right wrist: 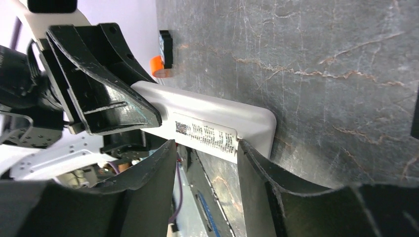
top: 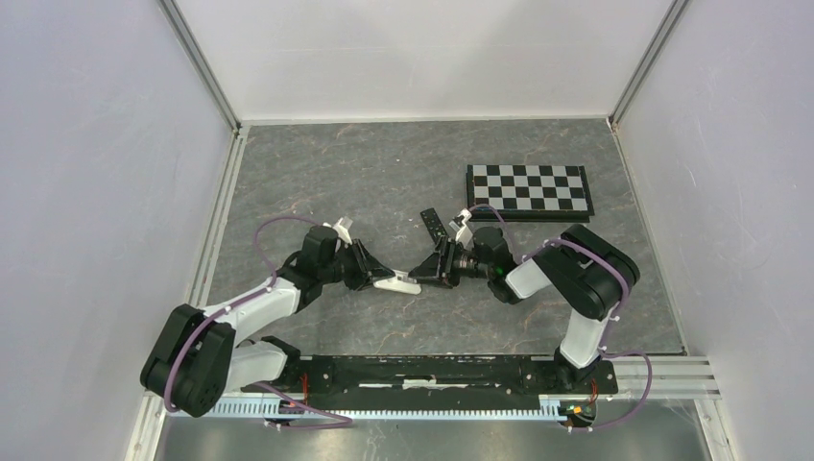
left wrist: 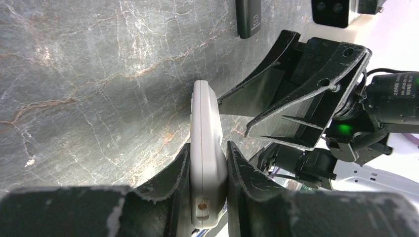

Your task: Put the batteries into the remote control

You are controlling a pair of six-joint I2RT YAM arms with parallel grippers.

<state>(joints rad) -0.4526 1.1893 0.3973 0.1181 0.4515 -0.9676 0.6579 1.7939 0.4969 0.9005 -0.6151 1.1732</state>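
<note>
— white remote [right wrist: 212, 111] in the left gripper [left wrist: 208, 148], is that right?
— yes. its two fingers [left wrist: 173, 173] are clamped on the remote's flat faces near one end. it's held on edge, low over the grey marbled table [top: 317, 173]. i can't tell whether it touches the stone. the free end points at the right arm.
— and the right gripper [right wrist: 203, 154]?
— jaws apart, nothing held between them. it faces the left one nose to nose at mid-table. a green light [left wrist: 341, 129] glows on its wrist.
— how close is it to the remote?
— from its own camera, the remote's back and a printed label [right wrist: 205, 133] fill the gap between its fingers. one fingertip [right wrist: 245, 148] sits at the edge of the back, by the label's end. touching or just short of it, i can't say.
— any batteries?
— one orange battery [right wrist: 157, 66] lies on the table beyond the left gripper, just beside a small black block [right wrist: 166, 48]. it's blurred and partly hidden.
— what else is out there?
— a black remote [top: 433, 228] lies flat just behind the two grippers, apart from both. a chessboard [top: 529, 189] lies further back on the right, near the wall.
</note>
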